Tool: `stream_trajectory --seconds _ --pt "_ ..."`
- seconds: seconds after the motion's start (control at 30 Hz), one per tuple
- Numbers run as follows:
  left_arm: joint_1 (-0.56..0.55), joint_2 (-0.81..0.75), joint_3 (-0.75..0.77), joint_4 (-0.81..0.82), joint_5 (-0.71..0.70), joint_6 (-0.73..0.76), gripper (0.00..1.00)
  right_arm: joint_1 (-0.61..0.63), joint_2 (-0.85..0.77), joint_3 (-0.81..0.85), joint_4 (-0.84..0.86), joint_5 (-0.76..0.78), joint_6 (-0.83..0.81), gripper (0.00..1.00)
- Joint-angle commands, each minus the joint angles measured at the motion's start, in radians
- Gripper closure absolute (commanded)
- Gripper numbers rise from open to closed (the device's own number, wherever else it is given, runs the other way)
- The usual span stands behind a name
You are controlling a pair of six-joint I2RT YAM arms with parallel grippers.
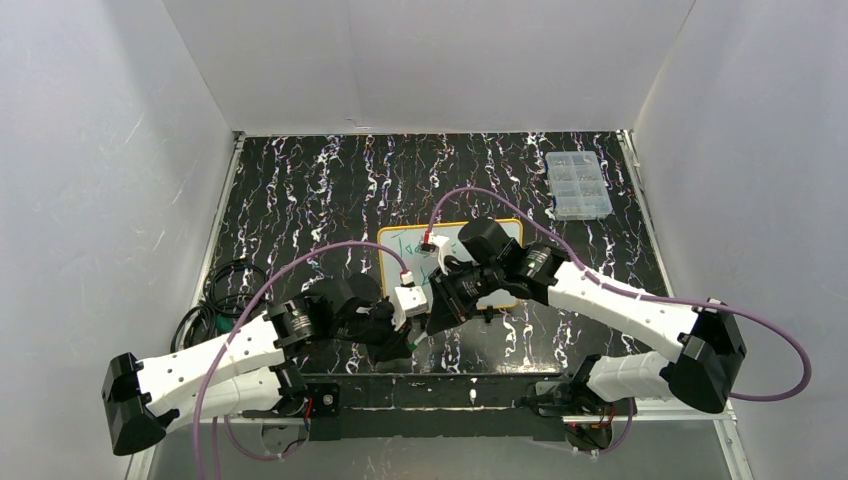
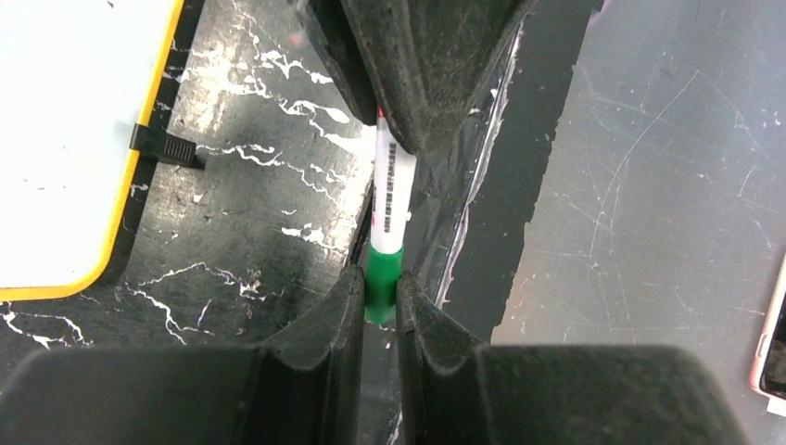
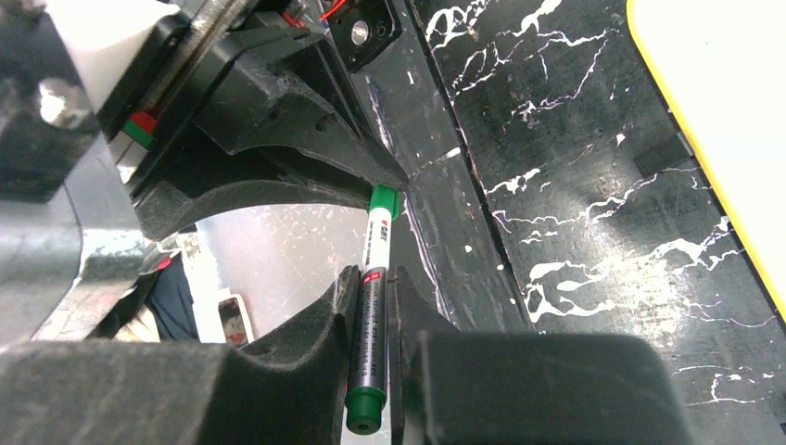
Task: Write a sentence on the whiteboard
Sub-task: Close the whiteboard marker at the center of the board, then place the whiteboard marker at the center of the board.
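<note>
The whiteboard, white with a yellow frame, lies mid-table with green writing at its top left; my right arm covers much of it. Its edge shows in the left wrist view and the right wrist view. A green-capped marker is held aslant between both grippers, over the table's near edge in front of the board. My left gripper is shut on the marker's green cap. My right gripper is shut on the marker's barrel, facing the left one. In the top view the two grippers meet, left and right.
A clear compartmented box stands at the back right. Dark cables lie on the table's left side. One black clip foot sticks out from the board's frame. Beyond the table's front edge is grey floor with a phone.
</note>
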Motion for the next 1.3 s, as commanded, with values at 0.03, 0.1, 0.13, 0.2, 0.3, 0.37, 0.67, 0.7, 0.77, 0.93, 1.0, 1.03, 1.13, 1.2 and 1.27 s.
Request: stream_trajectory --seconds 0.03,0.1,0.13,0.2,0.3,0.37,0.67,0.7,0.77,0.93,1.0,1.03,1.13,1.2,1.27 --pt "0.013 -0.046 0.037 0.351 -0.097 -0.001 1.0 0.082 0.044 -0.04 0.003 -0.079 0.043 0.99" --pt "0.013 -0.052 0.038 0.353 -0.104 0.002 1.0 0.087 0.045 -0.046 0.012 -0.078 0.049 0.99" --pt "0.013 -0.055 0.039 0.353 -0.107 0.001 1.0 0.088 0.043 -0.05 0.016 -0.078 0.052 0.99" --pt "0.013 -0.055 0.038 0.36 -0.105 -0.002 1.0 0.091 0.045 -0.059 0.029 -0.078 0.063 0.99" --pt "0.013 -0.047 0.037 0.359 -0.1 -0.004 1.0 0.097 0.04 -0.067 0.046 -0.072 0.075 0.99" --pt "0.012 -0.043 0.034 0.349 -0.094 -0.013 1.0 0.098 0.032 -0.068 0.039 -0.049 0.072 0.99" --pt "0.013 -0.075 0.046 0.058 -0.3 -0.106 0.34 0.08 -0.114 -0.17 0.034 0.374 0.186 0.99" --pt "0.013 -0.087 0.048 0.03 -0.338 -0.12 0.26 0.078 -0.132 -0.198 0.061 0.394 0.21 0.99" --pt "0.014 -0.108 0.055 -0.025 -0.401 -0.149 0.16 0.078 -0.162 -0.253 0.116 0.41 0.245 0.97" --pt "0.032 -0.109 0.111 -0.158 -0.551 -0.198 0.02 0.078 -0.226 -0.349 0.16 0.555 0.278 0.91" --pt "0.063 -0.09 0.145 -0.195 -0.591 -0.202 0.02 0.078 -0.241 -0.369 0.16 0.608 0.282 0.9" --pt "0.089 -0.082 0.156 -0.213 -0.597 -0.202 0.02 0.078 -0.248 -0.377 0.156 0.644 0.285 0.87" --pt "0.246 -0.081 0.161 -0.221 -0.525 -0.204 0.02 0.078 -0.269 -0.381 0.128 0.731 0.28 0.66" --pt "0.33 -0.088 0.163 -0.225 -0.503 -0.204 0.02 0.078 -0.289 -0.372 0.097 0.785 0.271 0.52" --pt "0.389 -0.104 0.175 -0.232 -0.525 -0.201 0.02 0.076 -0.313 -0.349 0.064 0.835 0.258 0.37"
